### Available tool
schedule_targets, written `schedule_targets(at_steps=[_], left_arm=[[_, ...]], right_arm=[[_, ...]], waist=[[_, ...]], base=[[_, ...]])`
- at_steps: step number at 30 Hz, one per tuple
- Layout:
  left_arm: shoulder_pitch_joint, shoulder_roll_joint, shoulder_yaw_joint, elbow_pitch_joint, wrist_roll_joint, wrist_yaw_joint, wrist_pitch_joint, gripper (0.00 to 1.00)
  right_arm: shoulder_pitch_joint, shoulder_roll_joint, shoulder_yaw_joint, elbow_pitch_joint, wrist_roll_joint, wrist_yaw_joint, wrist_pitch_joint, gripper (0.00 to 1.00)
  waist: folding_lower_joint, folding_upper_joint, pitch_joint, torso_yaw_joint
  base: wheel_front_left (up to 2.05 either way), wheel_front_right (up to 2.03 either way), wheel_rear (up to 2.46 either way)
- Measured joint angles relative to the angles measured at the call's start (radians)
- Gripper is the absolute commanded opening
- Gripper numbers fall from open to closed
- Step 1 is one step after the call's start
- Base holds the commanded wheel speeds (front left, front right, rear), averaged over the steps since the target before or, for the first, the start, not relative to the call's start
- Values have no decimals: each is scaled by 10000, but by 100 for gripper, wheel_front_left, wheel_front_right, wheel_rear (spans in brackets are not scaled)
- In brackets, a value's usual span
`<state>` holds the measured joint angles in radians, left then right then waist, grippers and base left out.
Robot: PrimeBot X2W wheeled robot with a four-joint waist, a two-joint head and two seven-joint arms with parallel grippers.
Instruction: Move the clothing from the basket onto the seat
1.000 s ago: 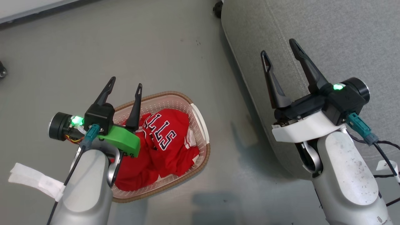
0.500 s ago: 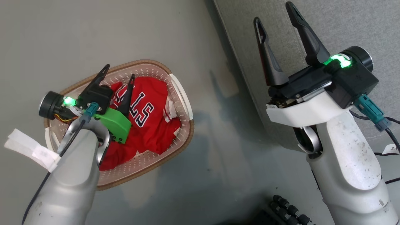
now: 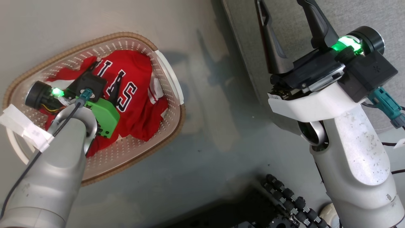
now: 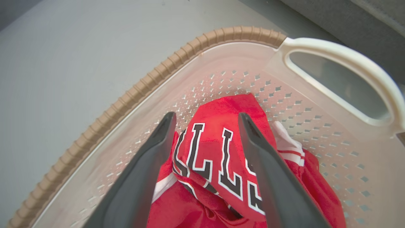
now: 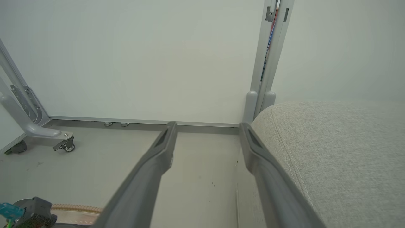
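Left gripper [image 4: 206,117], jaws spread and empty, straddling the lettered fold of clothing [image 4: 218,158] in the basket [image 4: 152,79], nearer than the right gripper [image 5: 205,126], likewise spread, by the seat [image 5: 332,152].

The glossy grey floor [image 3: 208,148] bears the basket [image 3: 126,155], near the seat [image 3: 392,15] but apart from it.

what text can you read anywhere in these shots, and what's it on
"LLS": black block letters with white outlines on the red clothing. The two Ls are clear in the left wrist view and the S in the head view.
Letters before the "LLS": lost in the folds, not readable.
White tape on the left arm: no print that can be made out.
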<state>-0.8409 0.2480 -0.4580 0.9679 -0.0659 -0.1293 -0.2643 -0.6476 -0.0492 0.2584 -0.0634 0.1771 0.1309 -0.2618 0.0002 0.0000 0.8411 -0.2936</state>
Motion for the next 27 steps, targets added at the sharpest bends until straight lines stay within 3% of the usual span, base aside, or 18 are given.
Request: schedule_targets(at_steps=[16,27], left_arm=[[-1906,82,-566,2604,-251,-2,384,100],[-2228,-568,-1323,2961,-1011,-12,1212,100]], right_arm=[[-192,0,54,-305,-12,0,0,100],[-260,2,79,-407,-107,0,0,100]], waist=[[-1,0,1313,-185],[-1,0,1711,46]], base=[[0,0,0],[0,0,0]])
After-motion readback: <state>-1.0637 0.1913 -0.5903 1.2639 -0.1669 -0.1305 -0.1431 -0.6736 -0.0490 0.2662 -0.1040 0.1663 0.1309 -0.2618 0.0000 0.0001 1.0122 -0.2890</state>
